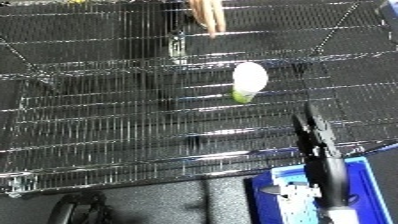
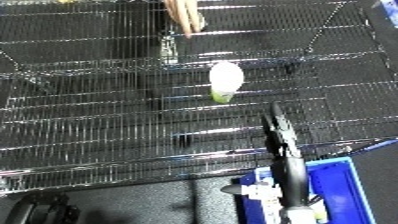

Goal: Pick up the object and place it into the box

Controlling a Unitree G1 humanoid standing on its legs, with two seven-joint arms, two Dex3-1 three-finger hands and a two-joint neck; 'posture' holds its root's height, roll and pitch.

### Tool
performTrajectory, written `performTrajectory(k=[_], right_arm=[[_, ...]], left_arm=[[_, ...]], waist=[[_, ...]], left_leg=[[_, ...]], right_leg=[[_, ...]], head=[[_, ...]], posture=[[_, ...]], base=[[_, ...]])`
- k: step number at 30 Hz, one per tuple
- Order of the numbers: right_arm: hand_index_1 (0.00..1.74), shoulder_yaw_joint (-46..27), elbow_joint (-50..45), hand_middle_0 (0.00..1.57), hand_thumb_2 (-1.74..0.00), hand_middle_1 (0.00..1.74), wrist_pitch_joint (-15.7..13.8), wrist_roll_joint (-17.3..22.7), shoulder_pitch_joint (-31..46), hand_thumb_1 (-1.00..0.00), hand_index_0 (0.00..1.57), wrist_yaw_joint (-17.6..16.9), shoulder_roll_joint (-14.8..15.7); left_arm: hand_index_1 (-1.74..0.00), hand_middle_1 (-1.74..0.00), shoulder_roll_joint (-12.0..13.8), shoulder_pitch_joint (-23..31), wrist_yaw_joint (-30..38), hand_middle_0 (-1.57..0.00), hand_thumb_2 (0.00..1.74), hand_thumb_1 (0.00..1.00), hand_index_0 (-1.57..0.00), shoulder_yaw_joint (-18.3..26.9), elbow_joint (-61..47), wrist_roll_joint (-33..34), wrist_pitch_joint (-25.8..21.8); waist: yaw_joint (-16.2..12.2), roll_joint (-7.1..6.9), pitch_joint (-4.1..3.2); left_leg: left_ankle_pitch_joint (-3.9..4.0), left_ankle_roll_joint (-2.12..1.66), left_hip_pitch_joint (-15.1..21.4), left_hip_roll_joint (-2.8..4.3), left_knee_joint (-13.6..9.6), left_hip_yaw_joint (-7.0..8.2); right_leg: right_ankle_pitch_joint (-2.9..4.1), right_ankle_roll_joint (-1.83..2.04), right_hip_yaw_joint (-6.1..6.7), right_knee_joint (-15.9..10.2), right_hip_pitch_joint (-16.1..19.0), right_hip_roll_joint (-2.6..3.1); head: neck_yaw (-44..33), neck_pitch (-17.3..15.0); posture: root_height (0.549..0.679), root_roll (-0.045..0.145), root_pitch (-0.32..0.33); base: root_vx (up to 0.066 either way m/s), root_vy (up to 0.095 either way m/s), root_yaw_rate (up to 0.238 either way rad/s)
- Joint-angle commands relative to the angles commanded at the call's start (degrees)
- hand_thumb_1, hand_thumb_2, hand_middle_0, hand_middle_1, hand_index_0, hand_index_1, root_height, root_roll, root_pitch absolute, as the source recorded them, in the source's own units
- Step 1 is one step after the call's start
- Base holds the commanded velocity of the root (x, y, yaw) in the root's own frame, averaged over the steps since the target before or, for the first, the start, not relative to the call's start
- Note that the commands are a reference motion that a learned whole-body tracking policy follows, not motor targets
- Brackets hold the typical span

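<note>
The right hand (image 1: pixel 313 131) is reaching up from the lower right of the frame, its black fingers held straight and close together, pointing toward the top of the picture and gripping nothing. It is hovering over the near edge of the wire rack (image 1: pixel 107 125), whose shiny metal grid is filling most of the view. Its forearm is running down to the bottom edge, crossing over the blue bin (image 2: pixel 333 175) that is sitting in the lower right corner, below the rack's front rim. The object (image 1: pixel 249 80), a white, rounded thing with a yellow-green end, is lying on the rack a little right of centre, its green end pointing toward the bottom of the frame. It is sitting above and to the left of the fingertips, apart from them, with open grid showing between. At the top centre, a person's hand (image 2: pixel 187 15) is hanging down over the far part of the rack, well apart from the object. The left hand is partly showing at the lower left edge of both views.
</note>
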Motion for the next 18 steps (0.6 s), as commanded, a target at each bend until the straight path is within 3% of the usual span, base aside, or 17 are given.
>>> performTrajectory(k=[5, 11, 18], right_arm=[[0.00, -0.7, 2.9, 0.00, 0.00, 0.00, 1.3, 1.4, -3.5, 0.00, 0.00, -1.6, -0.9], [0.00, -0.8, 5.4, 0.00, 0.00, 0.00, 2.9, 3.3, -6.3, 0.00, 0.00, -1.9, -1.7], [0.00, -0.5, 7.8, 0.00, 0.00, 0.00, 4.4, 3.8, -9.7, 0.00, 0.00, -2.6, -3.0]], left_arm=[[-1.74, -1.74, 0.2, -2.9, 0.0, -1.57, 1.74, 1.00, -1.57, -0.4, -0.6, 0.3, 0.4], [-1.74, -1.74, 0.3, -4.5, 0.2, -1.57, 1.74, 1.00, -1.57, -1.2, -0.9, 1.0, 1.5], [-1.74, -1.74, 1.0, -5.1, 0.8, -1.57, 1.74, 1.00, -1.57, -1.7, -0.3, 1.3, 2.3]], waist=[[0.0, 0.37, 0.87], [0.0, 1.00, 0.91], [0.3, 1.64, 0.91]], left_leg=[[-0.51, 0.23, -1.8, -0.57, 1.5, 0.02], [-0.86, 0.49, -4.5, -1.21, 2.5, 0.32], [-1.19, 0.72, -7.5, -1.59, 3.6, 0.61]], right_leg=[[-0.02, 0.10, 0.21, 1.6, -2.1, -0.05], [0.25, 0.16, 0.42, 2.6, -5.1, -0.09], [0.45, 0.08, 0.47, 3.8, -8.5, -0.10]], head=[[2.2, 0.7], [3.6, 3.2], [7.4, 10.7]], posture=[[0.648, 0.048, -0.045], [0.645, 0.047, -0.015], [0.642, 0.045, 0.018]], base=[[0.004, -0.006, -0.003], [0.004, -0.002, -0.012], [0.001, -0.013, 0.006]])
